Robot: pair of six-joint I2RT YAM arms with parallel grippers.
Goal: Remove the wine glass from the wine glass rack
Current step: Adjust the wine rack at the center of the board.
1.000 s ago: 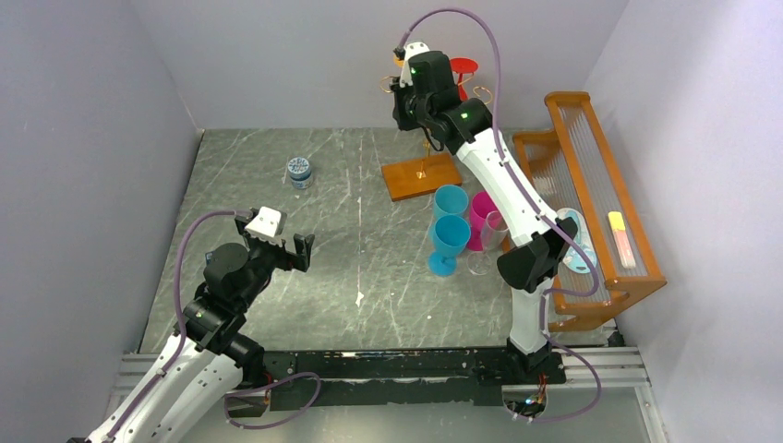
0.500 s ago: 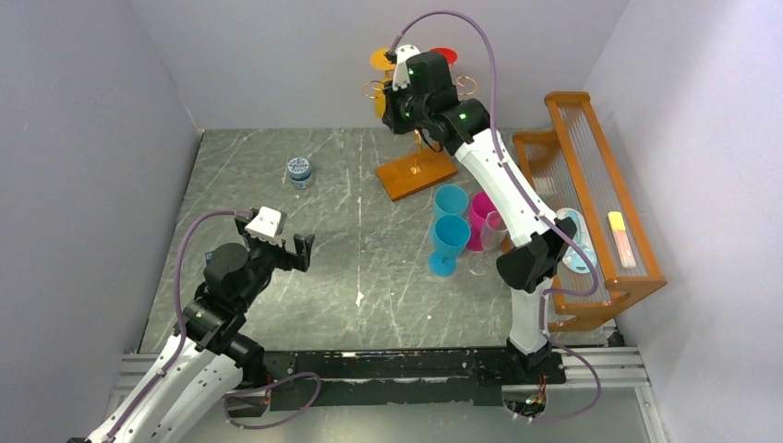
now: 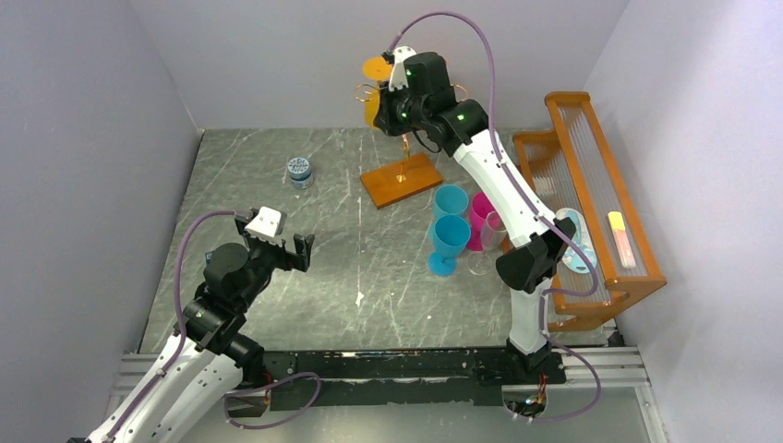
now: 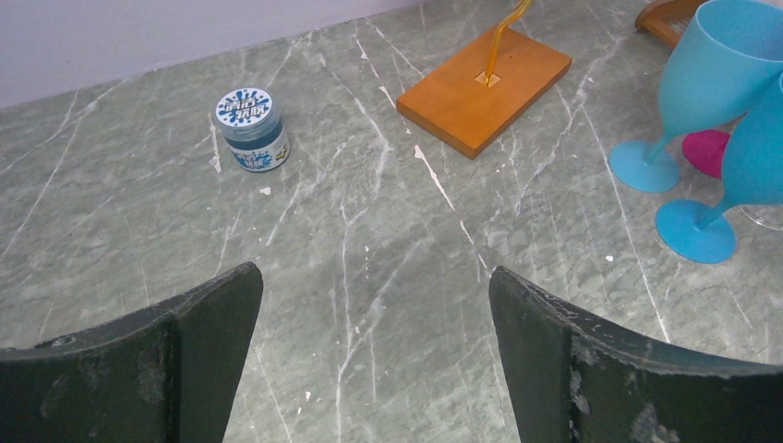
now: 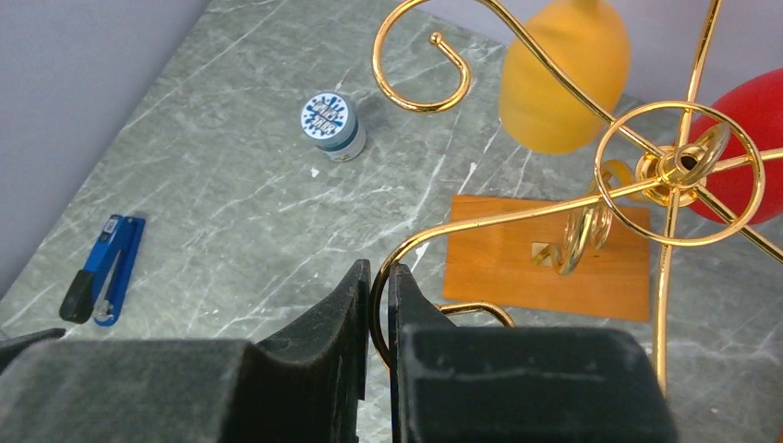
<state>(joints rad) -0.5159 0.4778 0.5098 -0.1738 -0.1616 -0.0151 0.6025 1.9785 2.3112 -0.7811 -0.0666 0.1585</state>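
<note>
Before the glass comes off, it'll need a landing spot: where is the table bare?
The table is bare from the blue jar and rack base down to the left gripper. Crowded: the standing glasses beside the orange frame.

Top view high, looking down; wrist views close, oblique; all share wine glass rack [image 3: 401, 179], jar [image 3: 298, 172].

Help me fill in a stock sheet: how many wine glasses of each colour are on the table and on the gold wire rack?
Blue glasses, on the table: 2
Pink glass, on the table: 1
Clear glass, on the table: 1
Orange glass, on the wine glass rack: 1
Red glass, on the rack: 1
Total: 6
</note>
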